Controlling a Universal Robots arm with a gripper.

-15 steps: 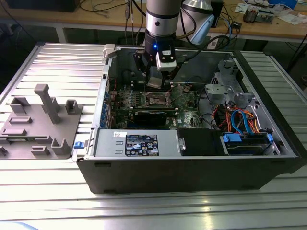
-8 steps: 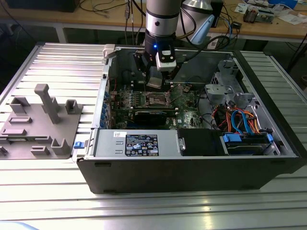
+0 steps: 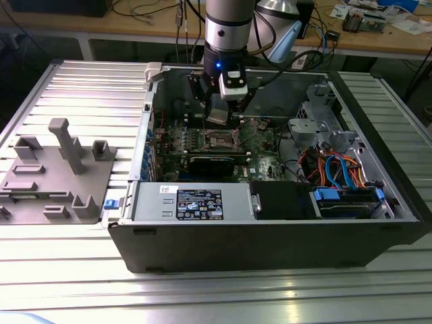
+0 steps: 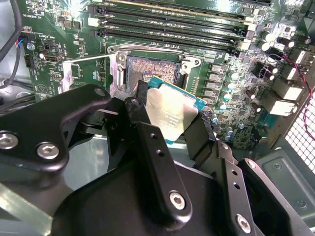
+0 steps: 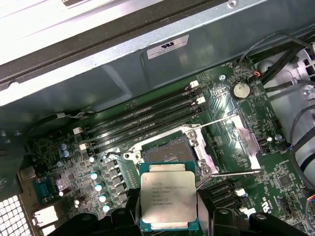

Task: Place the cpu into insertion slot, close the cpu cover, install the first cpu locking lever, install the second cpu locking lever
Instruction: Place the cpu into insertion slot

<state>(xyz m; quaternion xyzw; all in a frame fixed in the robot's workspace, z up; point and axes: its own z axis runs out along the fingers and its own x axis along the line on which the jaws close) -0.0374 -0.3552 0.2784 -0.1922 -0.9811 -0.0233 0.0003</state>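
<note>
Cpu [image 5: 169, 200] is up in the air, held by the hand [image 4: 170, 120]. The hand is closed on it, with one black finger [image 4: 152, 147] pressed on each of two opposite edges. The chip's shiny grey top faces up in the first wrist view. It hangs just beside the insertion slot [image 5: 170, 155] and a bit above the green board [image 5: 74, 162]. It is not in the slot yet. The slot is bare, and its bed of tiny gold pins shows. The cpu cover [image 5: 247, 142] is flipped open to one side, and a thin locking lever [image 5: 231, 172] lies near the chip. All of this sits inside the open computer case [image 3: 270, 236] on the desk [image 3: 67, 283].

Some things could go wrong from here. The fingers only pinch the thin edges, so the chip could slip and fall on the pins. If it comes down crooked or a little off to one side, a corner could bend those pins. If it is turned the wrong way, it will not sit flat. It could also bump the lever nearby.
</note>
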